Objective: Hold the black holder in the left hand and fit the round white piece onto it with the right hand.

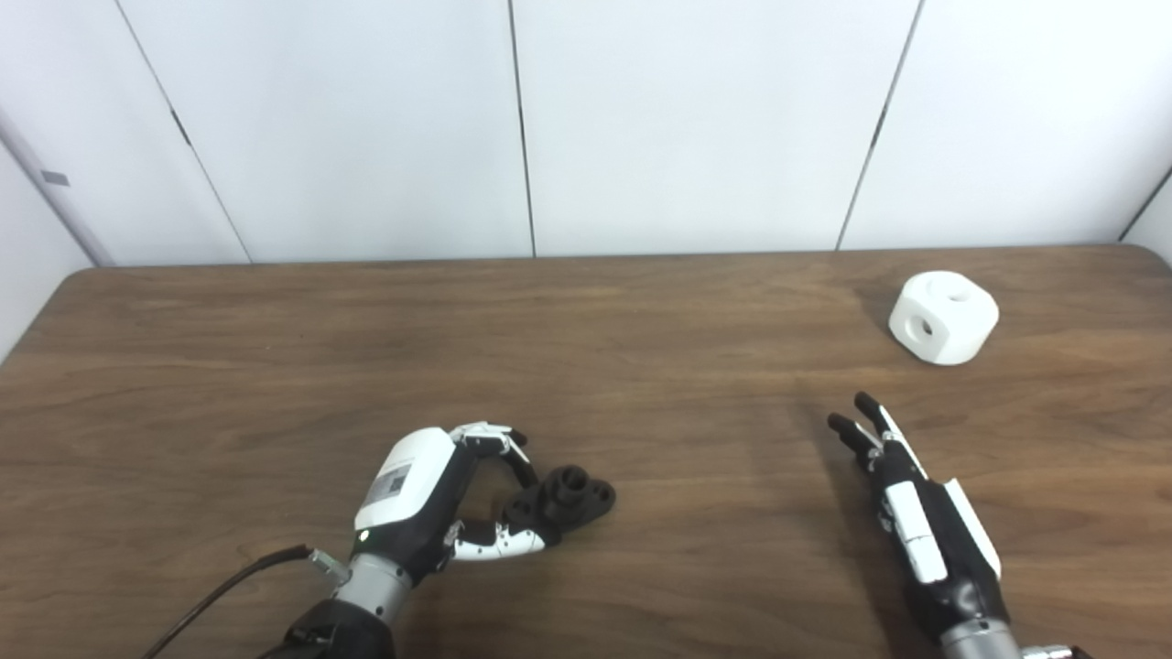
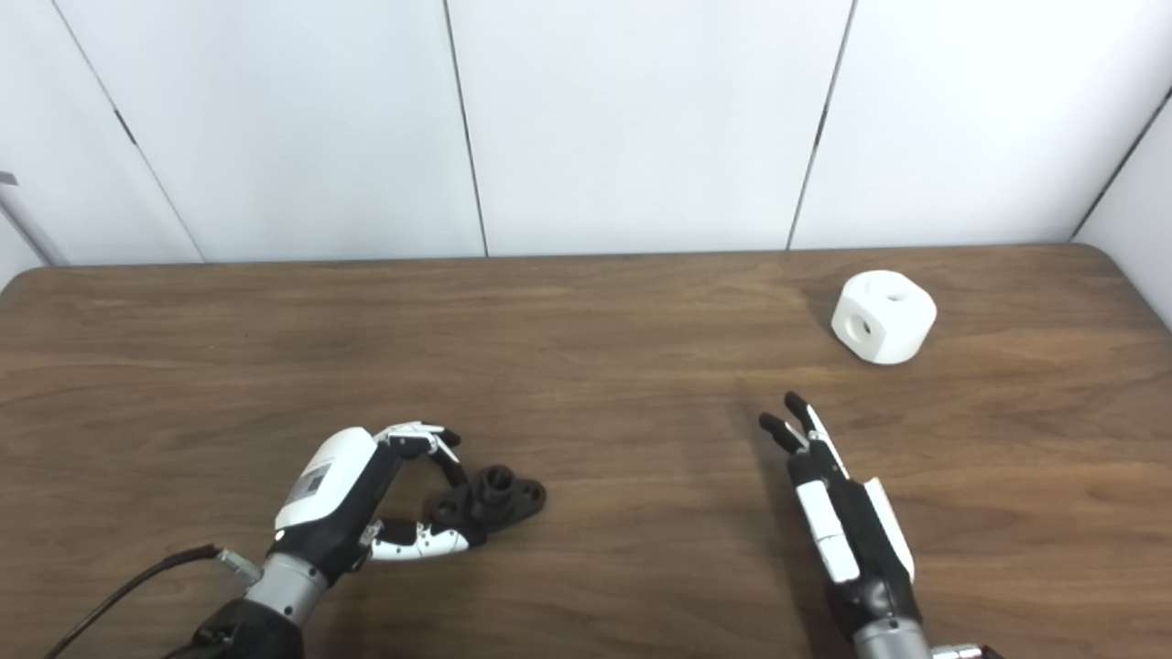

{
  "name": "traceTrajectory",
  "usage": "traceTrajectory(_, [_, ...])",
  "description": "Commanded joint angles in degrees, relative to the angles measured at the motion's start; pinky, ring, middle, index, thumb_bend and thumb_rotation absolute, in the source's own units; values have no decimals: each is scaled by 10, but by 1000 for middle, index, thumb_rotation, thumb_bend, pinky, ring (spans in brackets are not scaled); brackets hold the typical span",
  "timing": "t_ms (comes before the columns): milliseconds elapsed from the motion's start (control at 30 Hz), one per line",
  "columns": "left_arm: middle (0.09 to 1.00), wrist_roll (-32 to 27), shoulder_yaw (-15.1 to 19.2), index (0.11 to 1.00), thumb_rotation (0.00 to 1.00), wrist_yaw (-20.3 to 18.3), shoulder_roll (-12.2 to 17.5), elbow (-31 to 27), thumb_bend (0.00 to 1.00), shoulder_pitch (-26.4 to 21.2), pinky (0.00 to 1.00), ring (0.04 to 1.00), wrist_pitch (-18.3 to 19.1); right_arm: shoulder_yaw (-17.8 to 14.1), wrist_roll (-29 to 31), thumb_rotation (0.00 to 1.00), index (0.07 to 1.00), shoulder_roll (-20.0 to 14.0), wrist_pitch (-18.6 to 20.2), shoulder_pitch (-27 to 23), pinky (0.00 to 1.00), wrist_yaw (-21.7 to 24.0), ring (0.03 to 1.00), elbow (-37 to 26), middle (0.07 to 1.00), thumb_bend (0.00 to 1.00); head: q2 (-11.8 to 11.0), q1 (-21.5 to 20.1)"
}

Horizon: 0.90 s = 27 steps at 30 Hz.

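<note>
Worktop (image 1: 275,366): a dark brown wood-grain surface with rounded far corners, backed by white wall panels (image 1: 696,119) divided by thin dark seams.

Black holder (image 1: 566,499): a small black part with a raised round socket in the middle and lobes with holes at its sides. It is located on the worktop, in the near left-centre area, and appears to rest on the surface.

Left hand (image 1: 430,499): white-backed with black-and-white fingers, entered from the lower left. It is curled around the left end of the black holder, with fingers arched over the far side and the thumb (image 1: 499,545) laid along the near side, its tip touching the part. The holder is taken as pinched between fingers and thumb, though it is not seen lifted. A dark cable (image 1: 220,595) is trailed from the wrist toward the lower left edge.

Round white piece (image 1: 943,318): a blocky white body with rounded edges and round holes in its top and side faces. It is placed on the worktop near the far right corner, untouched and well apart from both hands.

Right hand (image 1: 916,513): entered from the lower right, held edge-on, fingers extended and pointed to the left of the white piece. Nothing is held; the fingers are seen stretched out straight, close together.
</note>
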Motion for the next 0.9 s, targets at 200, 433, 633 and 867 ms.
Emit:
traceTrajectory(200, [800, 3, -46, 488, 49, -44, -2, 18, 517, 17, 776, 889, -11, 4, -1, 973, 981, 4, 7, -6, 1000, 6, 950, -19, 898, 648, 3, -1])
traceTrajectory(433, [799, 45, -71, 489, 48, -28, 4, 55, 517, 10, 915, 899, -38, 7, 0, 971, 988, 7, 7, -7, 1000, 6, 956, -18, 899, 639, 0, 0])
traceTrajectory(633, [791, 71, -72, 488, 46, -20, 6, 76, 518, 0, 921, 890, -55, 11, -12, 986, 988, 7, 7, -6, 1000, 3, 954, -20, 904, 649, 0, -4])
traceTrajectory(867, [794, 129, -92, 489, 47, -19, 13, 102, 518, -27, 924, 887, -80, 10, -16, 992, 988, 6, 2, -3, 1000, 3, 977, -22, 930, 668, 0, -11])
